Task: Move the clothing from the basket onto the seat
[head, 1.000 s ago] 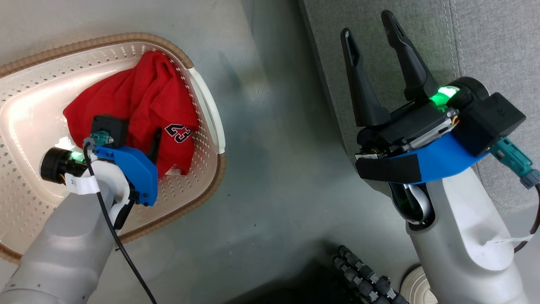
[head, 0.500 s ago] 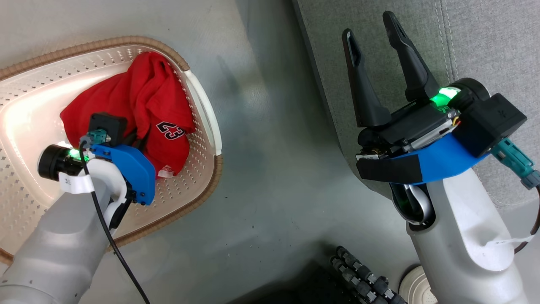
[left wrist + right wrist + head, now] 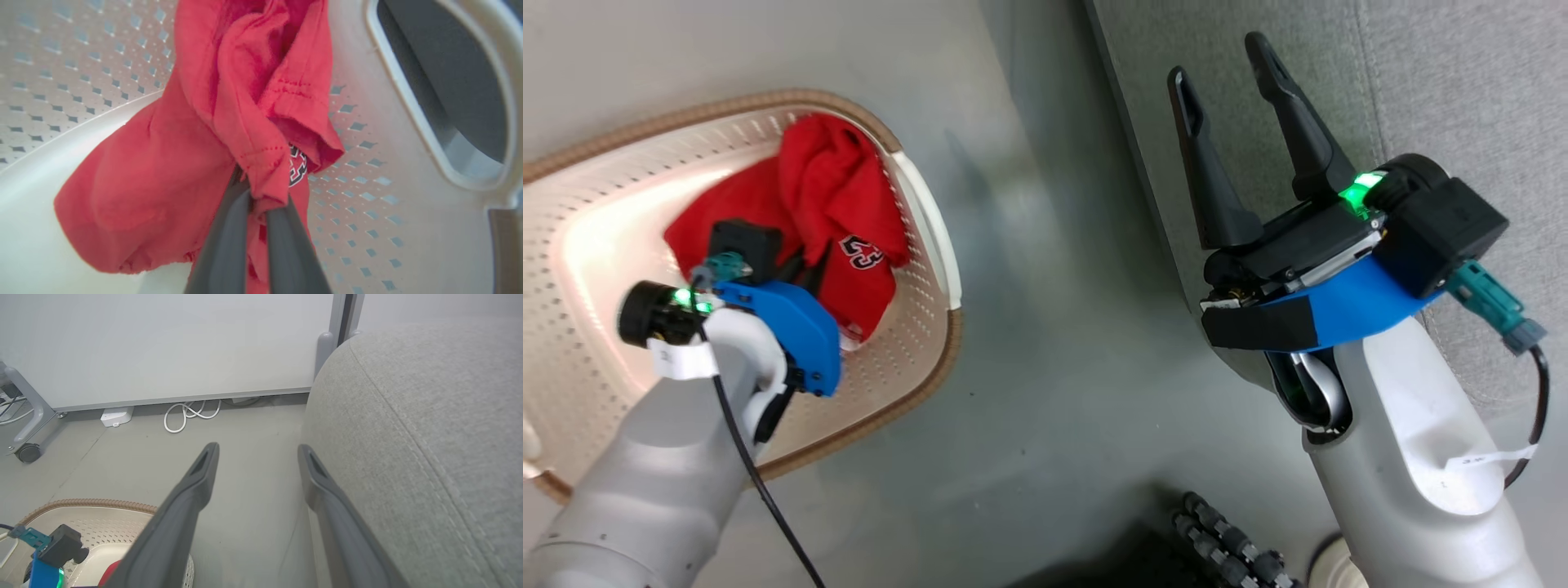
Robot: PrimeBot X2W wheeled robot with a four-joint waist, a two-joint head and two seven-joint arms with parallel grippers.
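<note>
Scene: A floor (image 3: 1054,327) is seen from above, with a basket (image 3: 605,212) at the left of the frame and a seat (image 3: 1421,82) at the upper right.
Clothing: The red clothing (image 3: 841,188) is bunched in the upper right part of the basket, against the wall by the handle. A dark "23" (image 3: 862,251) is shown on one fold. All of it lies inside the basket, and the part of the seat in view is bare grey fabric.
Left gripper: The left gripper (image 3: 257,200) is closed tight on a hemmed fold of red cloth, pinched between both fingers just beside the number. A raised ridge seems to have been chosen because it is thin enough to be clamped.
Right gripper: The right gripper (image 3: 1217,61) is spread wide with nothing held. It is kept at the upper right, over the seat's near edge and well apart from the basket, probably so the left arm's path is not blocked.
Basket and seat: They are set near each other with a strip of floor between, so a short carry is needed.
Step in hand: The cloth is judged gripped but not yet lifted clear.
</note>
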